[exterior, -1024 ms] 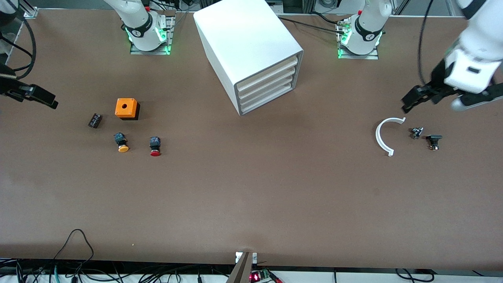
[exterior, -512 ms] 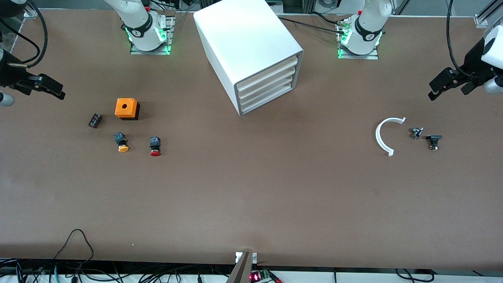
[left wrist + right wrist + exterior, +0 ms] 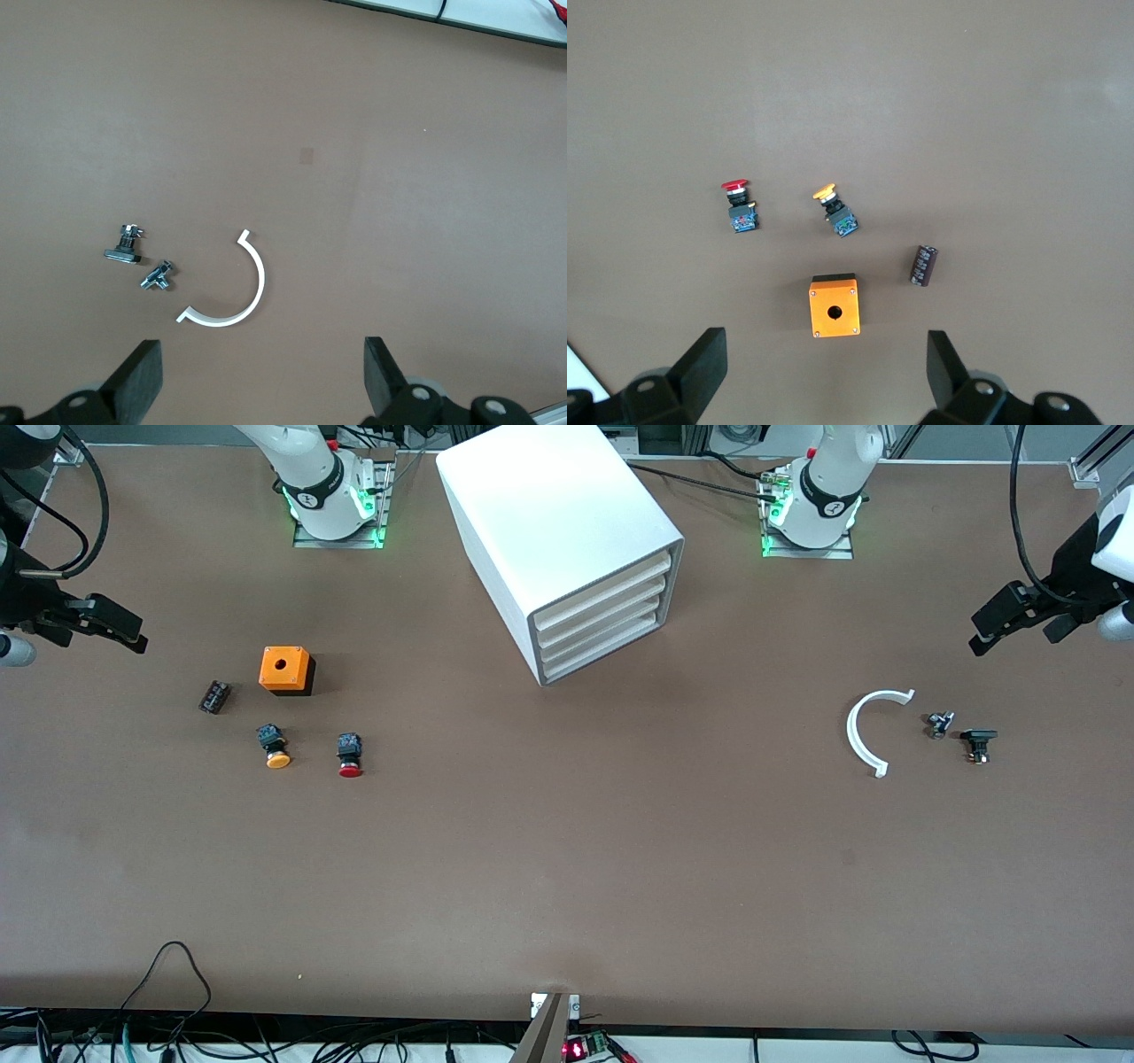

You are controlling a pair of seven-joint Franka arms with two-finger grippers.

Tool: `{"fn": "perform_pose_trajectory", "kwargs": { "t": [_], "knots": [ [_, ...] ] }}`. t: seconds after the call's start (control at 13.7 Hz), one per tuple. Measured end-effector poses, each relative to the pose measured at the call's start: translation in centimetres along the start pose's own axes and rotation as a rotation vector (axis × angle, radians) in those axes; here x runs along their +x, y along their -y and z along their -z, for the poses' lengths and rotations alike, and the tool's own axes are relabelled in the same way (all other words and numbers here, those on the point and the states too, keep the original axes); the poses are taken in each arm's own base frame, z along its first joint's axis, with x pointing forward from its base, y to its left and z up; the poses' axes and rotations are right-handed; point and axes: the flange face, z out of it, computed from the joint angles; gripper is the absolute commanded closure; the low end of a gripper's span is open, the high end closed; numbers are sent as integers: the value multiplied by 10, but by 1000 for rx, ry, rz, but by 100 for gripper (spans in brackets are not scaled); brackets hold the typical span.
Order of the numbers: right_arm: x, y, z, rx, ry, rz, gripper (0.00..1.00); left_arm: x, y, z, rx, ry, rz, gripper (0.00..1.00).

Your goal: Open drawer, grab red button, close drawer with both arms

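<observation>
White cabinet is seen in the front view with every drawer shut; the button lies well toward the right arm's end from it, nearer the camera; left gripper and right gripper hang at the table's ends.

Left wrist view: jaws apart, over a white arc; a square approach to the drawer lip is advised.

Right wrist view: jaws apart, button below, untouched.

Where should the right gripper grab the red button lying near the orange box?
Grip the black square body, not the cap. The red button lies on its side, its cap toward the front camera, so the flat body sides offer parallel faces. Probably come straight down from above, fingers spanning the body crosswise. The right gripper is open over the table's end, holding nothing.
</observation>
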Motion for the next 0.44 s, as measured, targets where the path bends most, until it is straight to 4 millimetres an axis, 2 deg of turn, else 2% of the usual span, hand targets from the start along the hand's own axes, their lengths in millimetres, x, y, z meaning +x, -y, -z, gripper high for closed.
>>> {"fn": "perform_pose_trajectory", "kwargs": {
  "t": [0.44],
  "knots": [
    [0, 1, 0, 1, 0, 3, 0, 3, 8, 1, 1, -2, 15, 0]
  ]
}}
